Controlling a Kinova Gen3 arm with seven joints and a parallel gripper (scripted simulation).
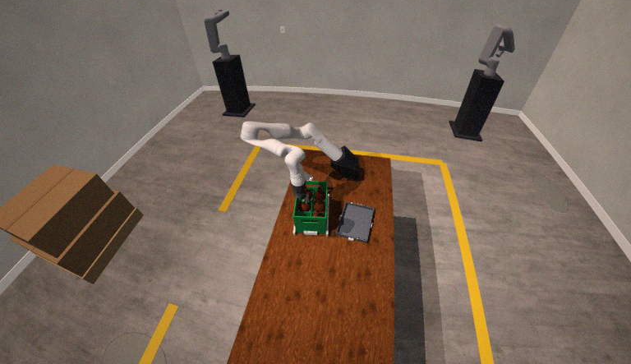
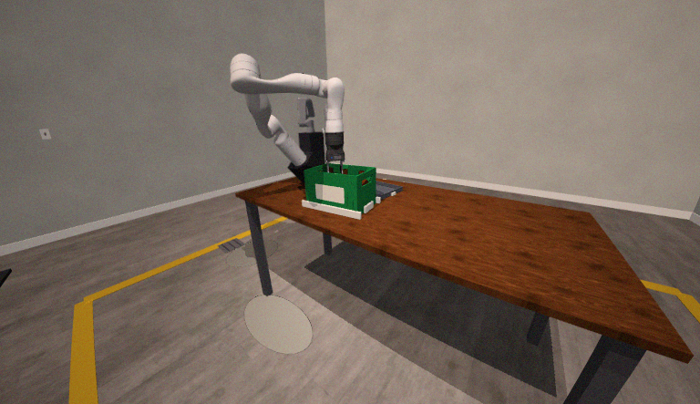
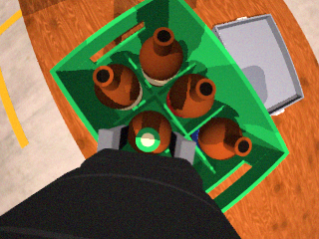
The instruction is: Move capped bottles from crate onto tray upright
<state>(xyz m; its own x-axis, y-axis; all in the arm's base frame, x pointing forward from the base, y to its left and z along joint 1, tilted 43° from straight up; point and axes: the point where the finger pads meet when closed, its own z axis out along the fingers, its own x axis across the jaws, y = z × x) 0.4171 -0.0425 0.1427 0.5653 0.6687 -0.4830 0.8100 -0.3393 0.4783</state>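
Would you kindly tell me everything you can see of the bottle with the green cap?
The capped bottle is brown, glassy-looking, with rounded shoulders narrowing to a neck topped by a bright green cap. It stands upright in the compartment of the green crate nearest the wrist camera, beside four brown bottles with no green cap. The open gripper hangs straight above it, a grey finger on either side of the neck; they do not grip it. Its lower body is hidden.
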